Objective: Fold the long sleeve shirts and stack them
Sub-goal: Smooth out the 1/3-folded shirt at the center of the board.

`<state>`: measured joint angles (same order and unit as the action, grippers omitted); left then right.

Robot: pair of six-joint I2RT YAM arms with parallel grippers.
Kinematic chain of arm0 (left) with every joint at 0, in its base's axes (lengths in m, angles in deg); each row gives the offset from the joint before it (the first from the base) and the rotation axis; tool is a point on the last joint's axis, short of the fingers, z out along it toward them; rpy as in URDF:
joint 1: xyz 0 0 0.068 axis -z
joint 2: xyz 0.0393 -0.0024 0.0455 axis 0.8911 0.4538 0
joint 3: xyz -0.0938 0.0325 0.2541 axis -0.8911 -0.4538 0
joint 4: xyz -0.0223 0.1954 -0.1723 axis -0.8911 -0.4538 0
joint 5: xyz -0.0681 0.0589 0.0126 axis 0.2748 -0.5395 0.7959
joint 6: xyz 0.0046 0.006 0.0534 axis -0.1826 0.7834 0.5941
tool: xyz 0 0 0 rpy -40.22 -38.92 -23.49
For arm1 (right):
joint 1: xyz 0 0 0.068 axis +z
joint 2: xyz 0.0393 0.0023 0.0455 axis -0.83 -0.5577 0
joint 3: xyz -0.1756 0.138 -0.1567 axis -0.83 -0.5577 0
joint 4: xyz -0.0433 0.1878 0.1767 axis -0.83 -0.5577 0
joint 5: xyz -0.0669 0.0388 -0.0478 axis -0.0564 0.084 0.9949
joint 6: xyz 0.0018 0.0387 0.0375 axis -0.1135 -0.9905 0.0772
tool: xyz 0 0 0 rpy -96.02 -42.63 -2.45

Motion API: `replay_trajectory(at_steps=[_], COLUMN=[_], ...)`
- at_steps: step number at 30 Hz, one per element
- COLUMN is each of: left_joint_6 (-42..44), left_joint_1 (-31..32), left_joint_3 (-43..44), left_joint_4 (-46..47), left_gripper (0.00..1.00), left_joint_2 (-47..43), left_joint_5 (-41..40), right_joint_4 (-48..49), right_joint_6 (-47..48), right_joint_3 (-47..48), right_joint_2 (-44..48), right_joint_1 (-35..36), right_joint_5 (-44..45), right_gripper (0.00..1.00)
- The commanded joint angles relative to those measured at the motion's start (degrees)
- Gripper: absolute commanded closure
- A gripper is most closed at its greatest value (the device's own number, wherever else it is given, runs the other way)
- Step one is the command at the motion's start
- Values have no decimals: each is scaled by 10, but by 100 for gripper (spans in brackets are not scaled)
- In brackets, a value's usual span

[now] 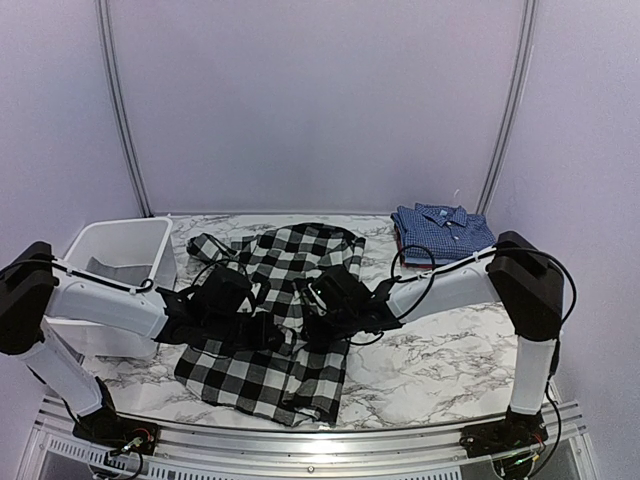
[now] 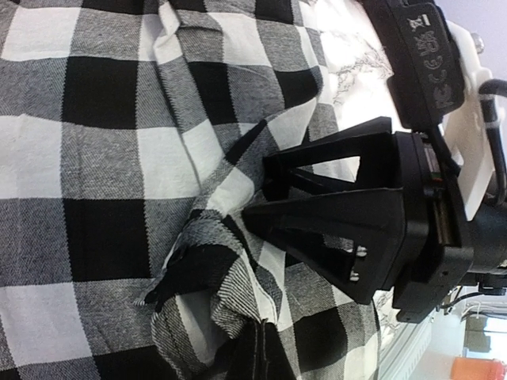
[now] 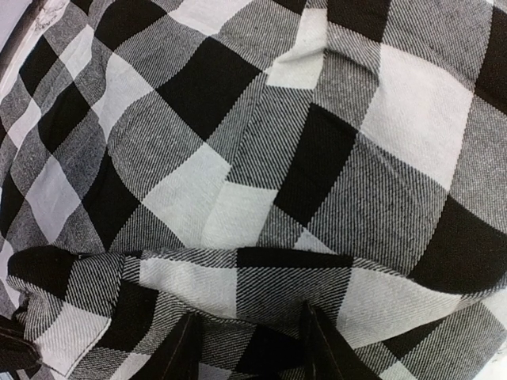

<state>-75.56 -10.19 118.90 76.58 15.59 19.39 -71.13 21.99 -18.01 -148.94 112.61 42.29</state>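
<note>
1. The checked shirt lies rumpled across the middle of the marble tabletop.
2. The right hand is part open, resting at a raised fold of it.
3. The left hand is fully closed over the shirt; whether it has caught any cloth cannot be told.
4. The blue shirt sits folded at the far right.
5. A white bin stands at the left.

The left gripper and right gripper are down on the buffalo-check shirt, the blue shirt folded far right.

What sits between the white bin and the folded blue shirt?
The black-and-white check shirt, spread on the table, seen in the top view.
</note>
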Motion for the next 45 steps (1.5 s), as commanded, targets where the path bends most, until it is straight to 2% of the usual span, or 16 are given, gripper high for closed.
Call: replay_trajectory(at_steps=[1, 2, 3, 5, 10, 14, 16, 22, 28, 30, 34, 38, 41, 45], left_joint_6=[-5, -7, -10, -10, -9, -5, -5, 34, 74, 82, 97, 114, 128, 158], left_joint_1=[-3, -2, -2, -3, -3, -2, -3, -6, -19, -28, -32, -31, -31, -30], left_joint_3=[-16, -16, -16, -15, -9, 1, 2, 18, 34, 36, 41, 45, 52, 69], left_joint_4=[-18, -27, -40, -56, -56, -52, -52, -59, -43, -34, -24, -13, -12, -37], left_gripper=[100, 100, 93, 88, 74, 69, 60, 55, 55, 56, 68, 88, 99, 100], left_joint_2=[-32, -35, -37, -41, -33, -18, -16, 6, 36, 43, 42, 34, 32, 14], left_joint_5=[-34, -46, -60, -79, -79, -75, -79, -100, -85, -57, -30, 13, 56, 94], right_joint_4=[-24, -25, -25, -25, -25, -25, -25, -24, -22, -20, -18, -16, -14, -12], right_joint_6=[-5, -5, -6, -6, -6, -5, -5, -2, 1, 1, -1, -2, -2, -1], right_joint_3=[5, 5, 5, 4, 4, 5, 5, 11, 11, 11, 13, 22, 29, 31], right_joint_2=[-20, -20, -19, -20, -19, -19, -18, -17, -8, -4, 7, 22, 38, 75], right_joint_1=[3, 3, 3, 4, 3, 4, 4, 4, 3, 3, 3, 1, -3, -13], right_joint_5=[11, 11, 11, 11, 11, 11, 11, 12, 15, 16, 21, 27, 36, 68], right_gripper=[58, 58, 58, 58, 58, 58, 58, 58, 58, 58, 58, 58, 58, 55])
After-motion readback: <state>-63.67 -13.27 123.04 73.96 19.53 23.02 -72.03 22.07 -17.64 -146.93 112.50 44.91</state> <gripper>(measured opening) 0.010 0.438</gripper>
